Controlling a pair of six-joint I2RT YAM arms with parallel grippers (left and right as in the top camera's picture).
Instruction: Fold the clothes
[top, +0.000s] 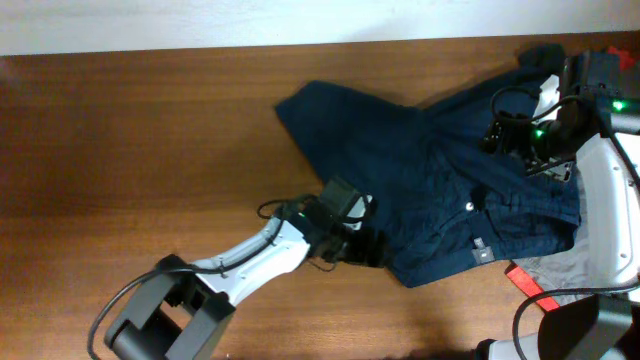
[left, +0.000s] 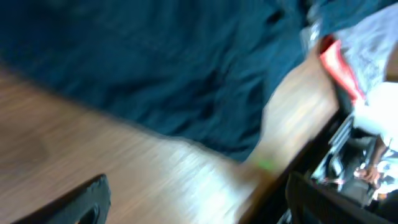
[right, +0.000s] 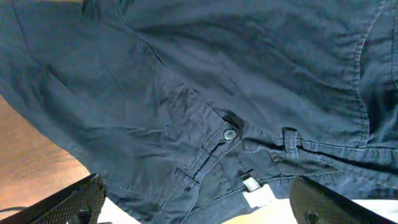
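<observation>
Navy trousers (top: 440, 170) are lying crumpled on the bench (top: 150, 150). I'm holding the left hand (top: 366, 246) at their near-left edge, spread open and gripping nothing. The right hand (right: 199, 205) is hovering over their waistband button (right: 230, 134), also spread wide. Risks I'm seeing: the left wrist view is coming through blurred, so I could be pinching only one layer. The grey cloth (top: 560, 270) lying against their near-right edge may get dragged along.
</observation>
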